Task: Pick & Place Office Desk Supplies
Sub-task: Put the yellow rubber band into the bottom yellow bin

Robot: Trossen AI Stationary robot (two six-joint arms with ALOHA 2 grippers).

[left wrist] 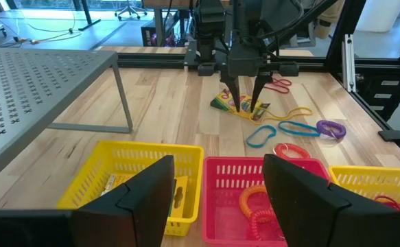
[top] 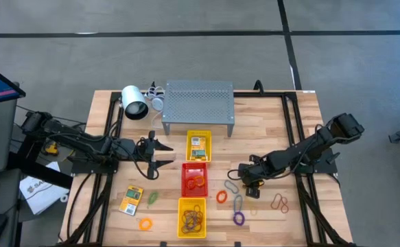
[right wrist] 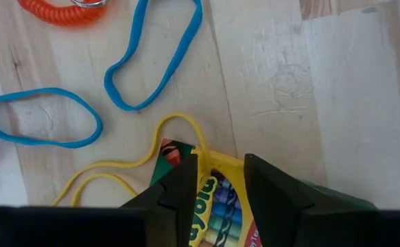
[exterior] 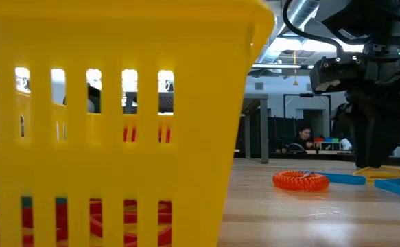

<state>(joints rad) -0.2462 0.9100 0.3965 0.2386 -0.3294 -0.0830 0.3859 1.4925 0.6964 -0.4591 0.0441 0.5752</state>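
A yellow-orange card packet [right wrist: 217, 199] with crayon print lies flat on the wooden table, right of the three trays. My right gripper [right wrist: 220, 161] points steeply down over one end of it, fingers a narrow gap apart; the left wrist view shows the same gripper [left wrist: 246, 108] from across the table. Part of a yellow rubber band [right wrist: 117, 168] lies over that end. My left gripper [top: 162, 154] hangs open above the table left of the trays, touching nothing. A second packet [top: 131, 200] lies near the table's front left. My right gripper comes at the packet from above, and both fingertips [left wrist: 238, 106] reach its printed face near one end [right wrist: 179, 154]. The packet shows between the fingers and outside each of them. It stays flat on the table. Whether the fingers pinch it, I cannot tell.
A yellow tray [top: 199, 146], a red tray [top: 193, 177] and a yellow tray [top: 192, 217] stand in a row mid-table. Blue bands [right wrist: 155, 58], an orange coil [exterior: 300, 180] and a purple ring [top: 239, 219] lie near the packet. A grey perforated shelf [top: 198, 103] stands at the back.
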